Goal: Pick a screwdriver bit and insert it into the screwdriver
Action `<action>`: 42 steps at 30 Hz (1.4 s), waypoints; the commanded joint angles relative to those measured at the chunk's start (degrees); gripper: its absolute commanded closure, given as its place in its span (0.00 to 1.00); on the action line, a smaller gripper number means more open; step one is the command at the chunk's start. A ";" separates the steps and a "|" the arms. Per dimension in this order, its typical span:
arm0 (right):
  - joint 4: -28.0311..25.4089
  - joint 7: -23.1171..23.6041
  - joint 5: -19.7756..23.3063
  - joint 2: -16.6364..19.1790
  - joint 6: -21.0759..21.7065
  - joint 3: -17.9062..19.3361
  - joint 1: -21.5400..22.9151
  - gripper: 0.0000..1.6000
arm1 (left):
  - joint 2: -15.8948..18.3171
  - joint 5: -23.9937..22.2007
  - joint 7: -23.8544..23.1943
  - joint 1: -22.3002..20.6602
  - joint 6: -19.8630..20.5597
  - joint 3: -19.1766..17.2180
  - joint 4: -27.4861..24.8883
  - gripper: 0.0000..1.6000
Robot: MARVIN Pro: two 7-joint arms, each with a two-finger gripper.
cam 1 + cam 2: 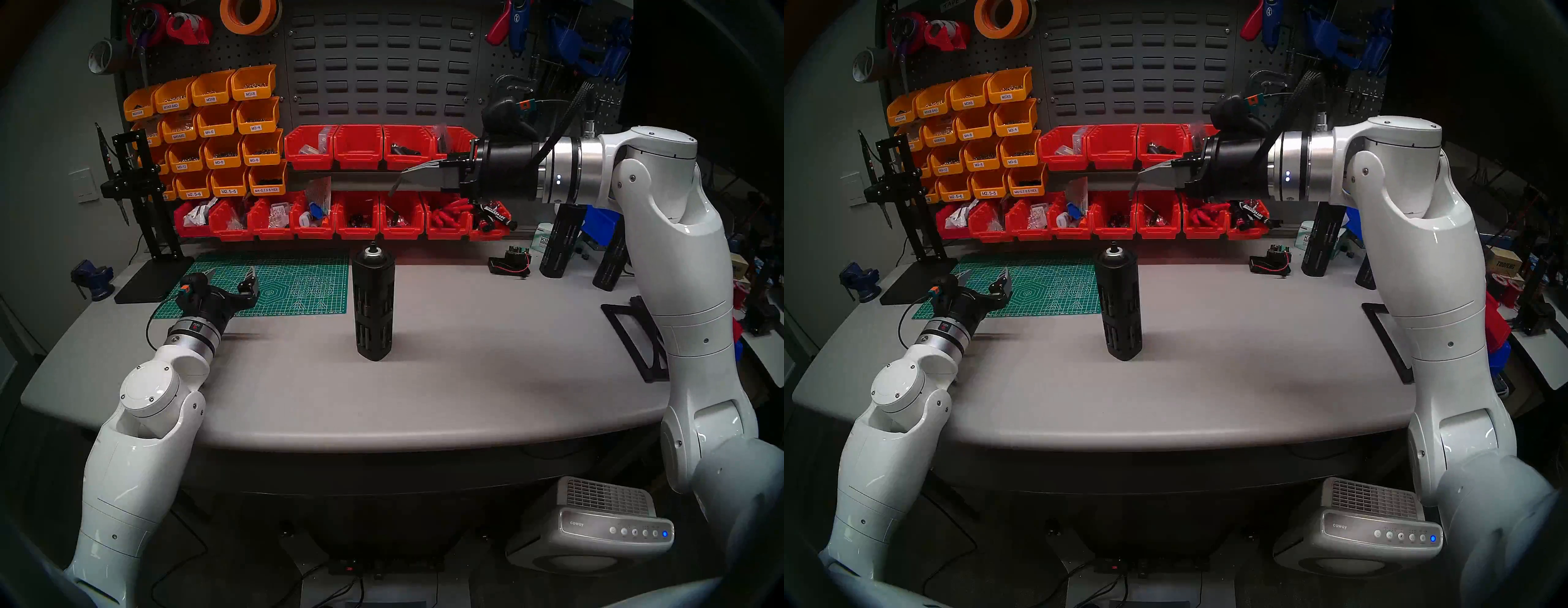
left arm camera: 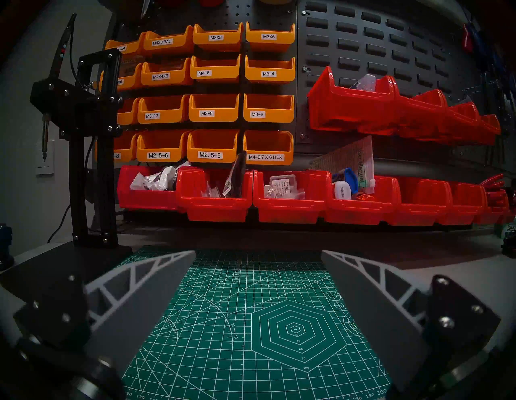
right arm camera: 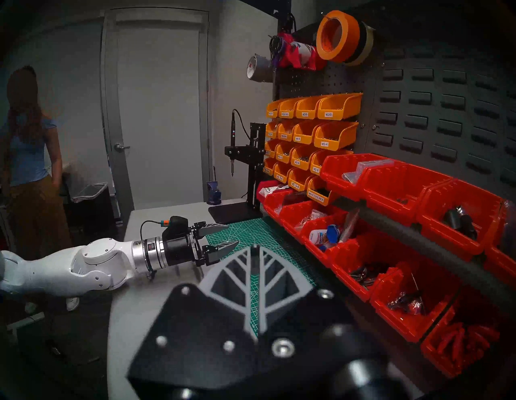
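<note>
Screwdriver bit (image 1: 397, 187): thin rod hanging tip-down, slightly tilted, pinched at tips of right gripper (image 1: 404, 172), whose jaws are closed on it, high in front of red bins (image 1: 358, 146).

Screwdriver (image 1: 373, 305): upright at table centre, socket up, below and left of your bit. You'll likely need bit axis vertical over socket.

Left gripper (image 1: 231, 276): jaws spread wide, empty, low over green mat (image 1: 297, 276), well apart.

Grey bench (image 1: 466, 382): mat (image 1: 297, 288), screwdriver (image 1: 373, 305).

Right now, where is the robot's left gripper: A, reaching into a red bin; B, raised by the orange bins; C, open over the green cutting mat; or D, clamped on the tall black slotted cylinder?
C: the left gripper sits low over the green cutting mat, jaws spread and empty, apart from the tall black slotted cylinder.
</note>
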 commanded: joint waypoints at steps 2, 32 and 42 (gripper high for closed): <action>-0.37 5.30 2.09 0.66 1.79 -1.55 6.60 1.00 | 0.12 -0.04 -0.04 -1.34 -0.71 -0.50 -1.50 0.00; 1.80 2.84 14.46 11.31 2.73 -15.67 19.34 1.00 | 0.10 -0.05 -0.05 -1.36 -0.72 -0.52 -1.55 0.00; 1.72 2.69 17.75 15.21 2.73 -21.54 22.22 1.00 | 0.08 -0.05 -0.05 -1.37 -0.76 -0.54 -1.58 0.00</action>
